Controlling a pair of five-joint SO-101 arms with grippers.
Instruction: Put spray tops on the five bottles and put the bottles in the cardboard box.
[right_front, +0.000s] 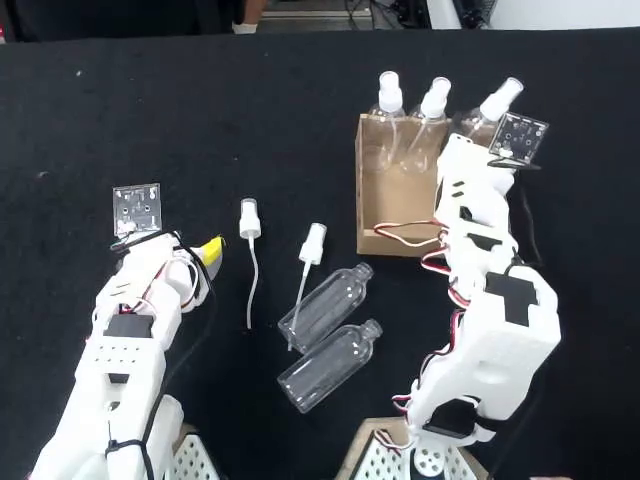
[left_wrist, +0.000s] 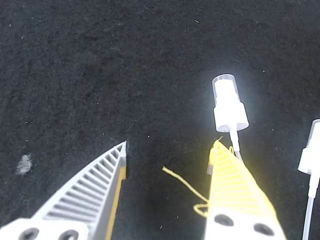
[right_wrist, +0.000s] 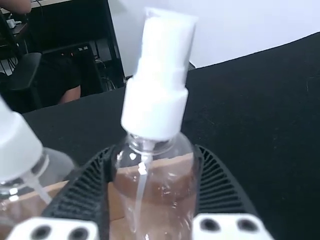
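Closest of all is a clear bottle (right_wrist: 155, 200) with a white spray top (right_wrist: 157, 80) on it. The black right jaws pinch it, one on each side of its body. It stands at the right end of the cardboard box (right_front: 395, 200), by the far corner, and I cannot tell if it is all the way inside. Two more bottles (right_front: 385, 135) with white tops stand in the box along its far wall, side by side. The box sits on the black desk (right_front: 150, 100), out in front of the right arm. The left jaws are spread wide apart with nothing between them. One is grey and one is yellow, and they hang low over the desk on the left side. A loose spray top (left_wrist: 229, 107) lies near the yellow tip, with its thin tube running back toward the arms. A second loose top (right_front: 313, 243) lies a little farther right, between the first one and the box. Two bare bottles (right_front: 328, 305) with no tops lie on their sides next to each other, in the middle between the two arms — their open necks point up toward the box.
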